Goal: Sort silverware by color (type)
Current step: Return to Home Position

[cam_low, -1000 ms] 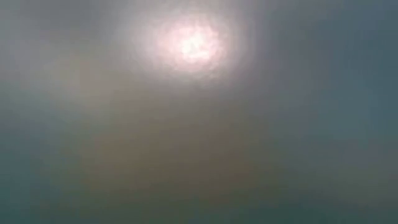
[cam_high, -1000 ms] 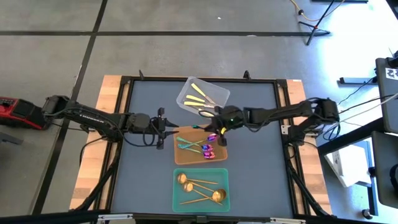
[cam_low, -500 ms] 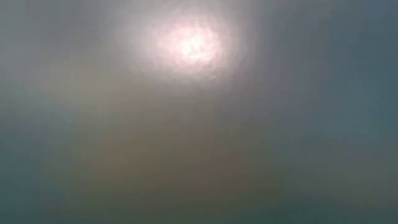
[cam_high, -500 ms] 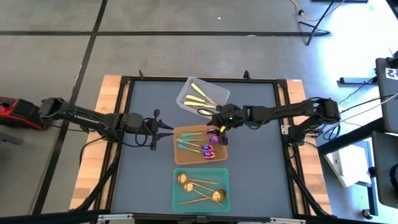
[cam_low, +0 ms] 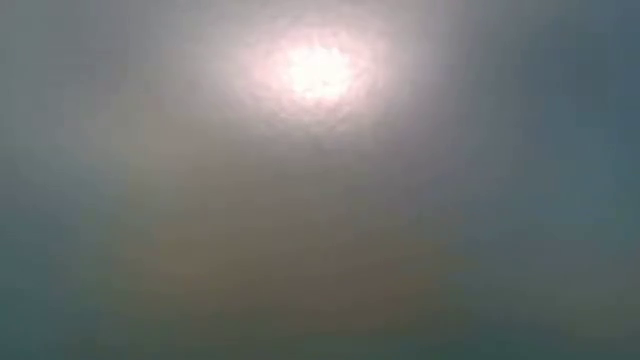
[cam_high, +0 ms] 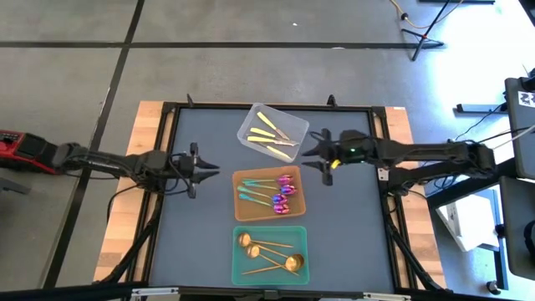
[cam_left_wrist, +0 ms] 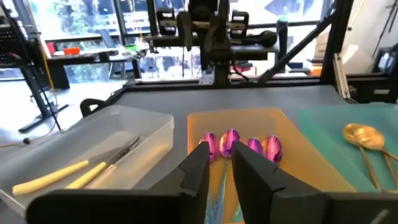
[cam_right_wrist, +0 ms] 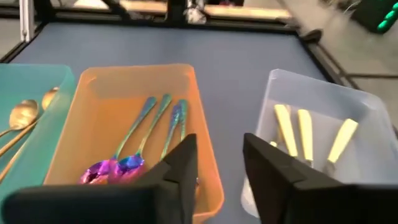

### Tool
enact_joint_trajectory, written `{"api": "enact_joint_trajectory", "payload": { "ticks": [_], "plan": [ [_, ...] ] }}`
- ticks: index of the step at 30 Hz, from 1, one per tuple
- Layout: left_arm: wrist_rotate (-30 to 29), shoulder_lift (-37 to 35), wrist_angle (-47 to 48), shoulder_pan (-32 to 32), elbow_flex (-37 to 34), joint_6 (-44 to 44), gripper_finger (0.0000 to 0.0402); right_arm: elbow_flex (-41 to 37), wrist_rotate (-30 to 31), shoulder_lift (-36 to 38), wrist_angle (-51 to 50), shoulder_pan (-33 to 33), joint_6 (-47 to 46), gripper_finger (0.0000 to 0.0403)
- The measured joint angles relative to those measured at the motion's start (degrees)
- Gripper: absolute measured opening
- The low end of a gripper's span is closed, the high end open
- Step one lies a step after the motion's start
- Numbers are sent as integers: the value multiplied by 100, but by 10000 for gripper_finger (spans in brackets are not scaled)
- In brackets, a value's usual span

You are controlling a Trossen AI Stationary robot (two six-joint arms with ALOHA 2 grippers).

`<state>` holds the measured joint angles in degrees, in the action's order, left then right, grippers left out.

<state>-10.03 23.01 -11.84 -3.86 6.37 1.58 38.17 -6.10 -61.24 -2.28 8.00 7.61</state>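
Note:
Several pale yellow knives (cam_high: 269, 134) lie in the clear bin (cam_high: 251, 125) at the table's far middle. Several rainbow spoons (cam_high: 278, 194) lie in the orange bin (cam_high: 247, 209), bowls toward the table's right. Copper-gold spoons (cam_high: 266, 251) lie in the green bin (cam_high: 238, 272) at the near edge. My left gripper (cam_high: 215, 170) hovers open over the mat left of the orange bin, pointing at it. My right gripper (cam_high: 306, 156) hovers open right of the clear bin. In the right wrist view its fingers (cam_right_wrist: 219, 149) frame the gap between the orange and clear bins.
The three bins stand in a line down the table's middle, from far to near. Bare blue mat (cam_high: 343, 226) lies on both sides of them. A black frame (cam_high: 376, 109) rims the table. The low view shows only a blur.
Both grippers have drawn back from the orange bin. The left one has moved from the bin's left rim toward the table's left edge. The right one has moved from over the bin's far right corner toward the table's right and far side.

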Motion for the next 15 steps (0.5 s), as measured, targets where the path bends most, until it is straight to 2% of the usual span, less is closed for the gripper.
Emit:
{"api": "enact_joint_trajectory", "payload": {
  "ticks": [9,11,15],
  "plan": [
    [-73,-742,147,-1,-295,-523,9,-1484,94,1417,1023,302,-332,14],
    [-278,-791,160,-1,-394,-620,3,-1742,206,1702,1037,290,-460,4],
    [-427,-894,169,-2,-554,-613,5,-2233,173,2250,1056,285,-806,14]
  ]
}}
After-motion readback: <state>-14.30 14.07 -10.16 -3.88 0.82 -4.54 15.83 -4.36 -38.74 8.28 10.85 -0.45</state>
